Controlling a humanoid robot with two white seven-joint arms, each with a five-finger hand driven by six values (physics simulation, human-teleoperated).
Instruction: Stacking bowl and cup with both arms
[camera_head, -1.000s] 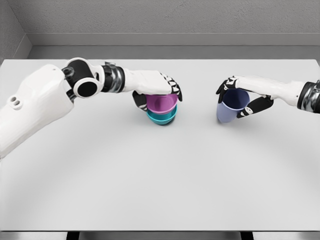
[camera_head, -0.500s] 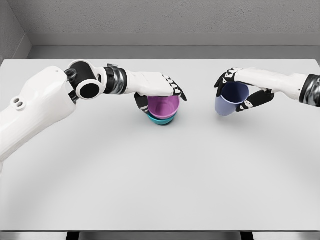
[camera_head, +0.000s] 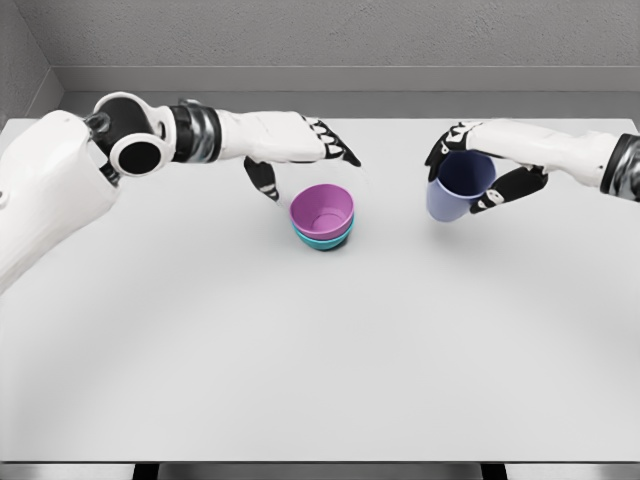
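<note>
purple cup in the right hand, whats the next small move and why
Probably carry the purple cup leftward toward the pink bowl, which sits nested in the teal bowl. The left hand is open and clear of the bowls, and the right hand grips the cup, tilted, above the table.

A: Setting? Simulated test cell, lab-like, not a home.
B: Agreed. Plain white desk (camera_head: 320, 380) fills view; flat grey textured wall (camera_head: 340, 35) at 12 o'clock, grey side wall (camera_head: 20, 60) at 10 o'clock. Rendered, uniform surfaces.
</note>
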